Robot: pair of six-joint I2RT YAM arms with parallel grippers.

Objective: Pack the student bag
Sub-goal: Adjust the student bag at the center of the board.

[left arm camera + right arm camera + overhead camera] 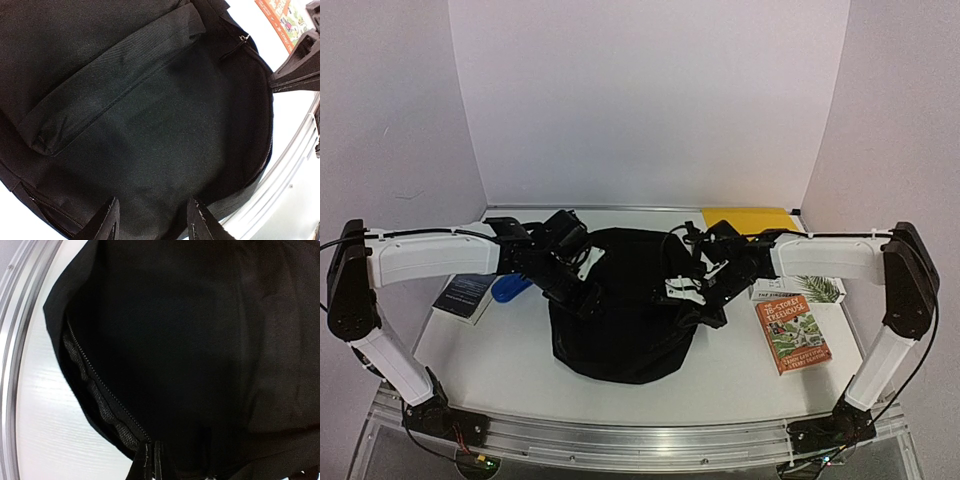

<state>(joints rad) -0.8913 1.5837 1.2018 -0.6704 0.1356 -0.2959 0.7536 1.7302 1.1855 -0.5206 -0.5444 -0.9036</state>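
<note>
The student bag (620,330) sits mid-bench, slumped, its mouth facing up and pulled wide, so you can look straight down into the dark inside. The right gripper (151,456) is pressed together at the rim right by the zipper (100,385), and it looks like it's pinching the fabric, probably to keep that side from flopping shut. The left gripper (153,205) hangs over the opposite rim with its fingers spread and nothing visibly between them, so it's likely lining up its own grab. Nothing looks packed yet. An orange book (792,335) and a white book (805,290) wait on the bench (620,400) just to the right. A dark book (463,296) and a blue object (510,288) lie to the left.
</note>
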